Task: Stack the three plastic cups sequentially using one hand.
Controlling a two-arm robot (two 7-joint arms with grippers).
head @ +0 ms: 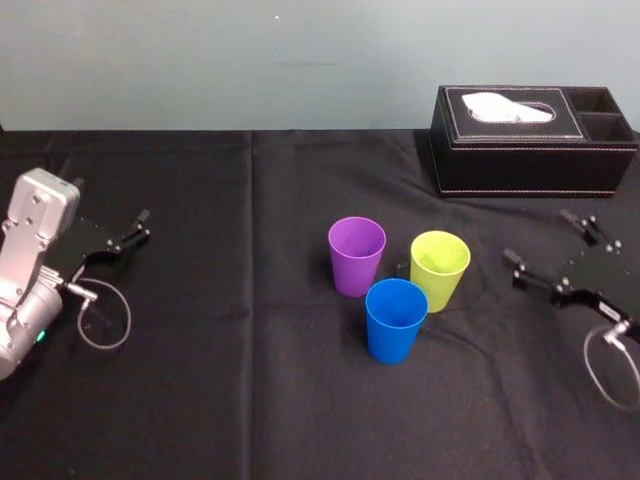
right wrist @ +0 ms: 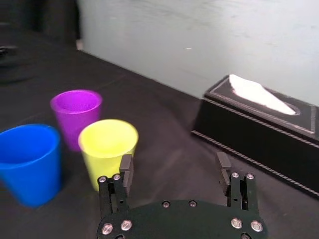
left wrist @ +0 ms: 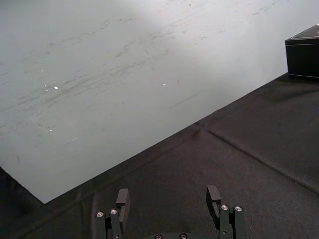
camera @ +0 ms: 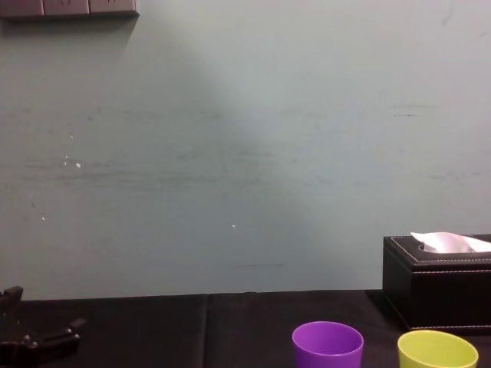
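Observation:
Three plastic cups stand upright and close together mid-table: a purple cup (head: 356,255) (right wrist: 76,112) (camera: 327,345) at the back left, a yellow-green cup (head: 439,268) (right wrist: 107,149) (camera: 437,351) at the back right, and a blue cup (head: 395,320) (right wrist: 30,159) in front between them. My right gripper (head: 540,238) (right wrist: 174,163) hovers open to the right of the cups, nearest the yellow-green one, with nothing between its fingers. Far to the left, my left gripper (head: 110,200) (left wrist: 168,197) (camera: 44,309) stays open and empty over the cloth.
A black tissue box (head: 535,140) (right wrist: 259,129) (camera: 437,284) with white tissue stands at the back right, behind the right gripper. Black cloth (head: 250,400) covers the table, and a pale wall (camera: 245,153) rises behind it. Cable loops lie near both wrists.

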